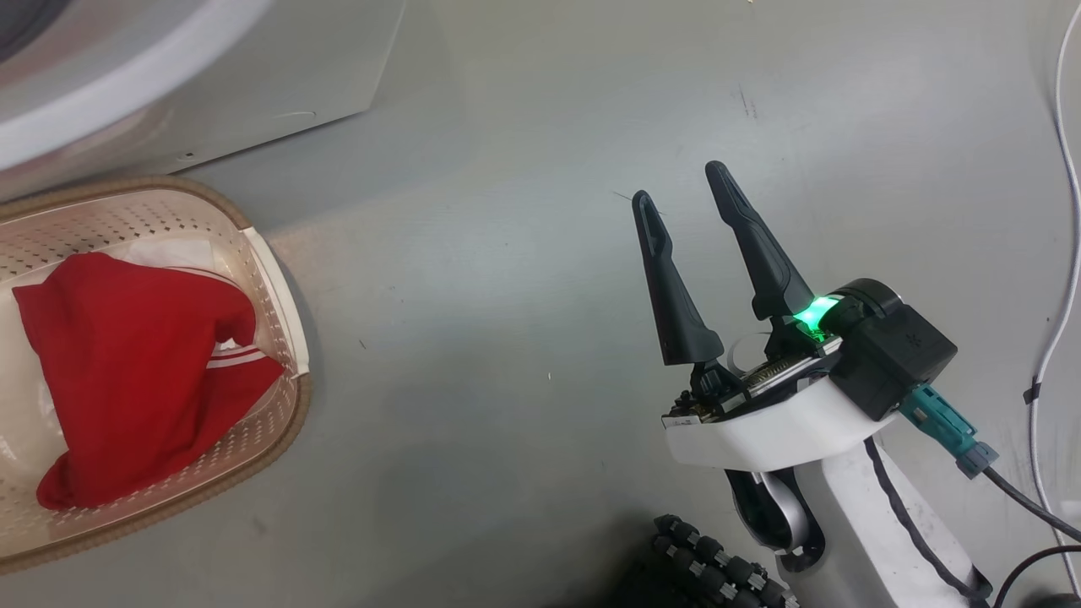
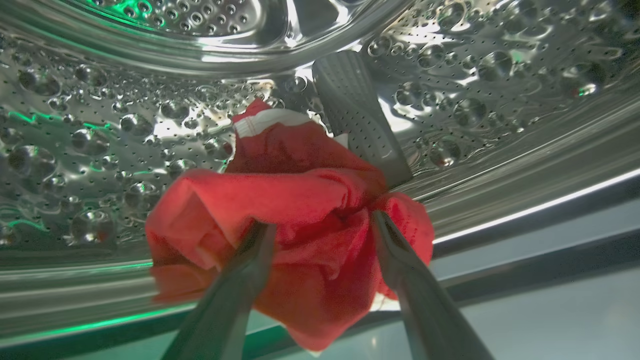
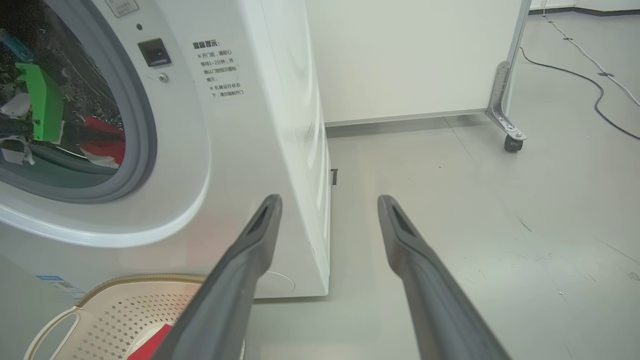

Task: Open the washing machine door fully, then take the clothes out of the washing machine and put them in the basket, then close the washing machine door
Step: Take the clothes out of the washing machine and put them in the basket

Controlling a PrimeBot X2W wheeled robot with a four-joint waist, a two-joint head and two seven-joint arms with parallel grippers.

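Note:
Inside the perforated steel drum [image 2: 100,140] of the washing machine [image 3: 240,150] lies a bunched red garment with a white band [image 2: 300,200]. My left gripper [image 2: 320,222] is open, one finger on each side of that bunch. Through the uncovered round opening the same red cloth [image 3: 102,145] shows beside my left arm. The washing machine door is out of view. The cream perforated basket [image 1: 279,291] stands on the floor before the machine [image 1: 211,93] and holds red clothes with white stripes [image 1: 127,363]. My right gripper [image 1: 680,184] hangs open over bare floor, right of the basket [image 3: 125,310].
A white partition on a castor [image 3: 510,142] stands behind and right of the machine. Cables [image 1: 1068,169] run along the floor at the far right. A dark ridged wheel of my base [image 1: 718,566] sits at the bottom.

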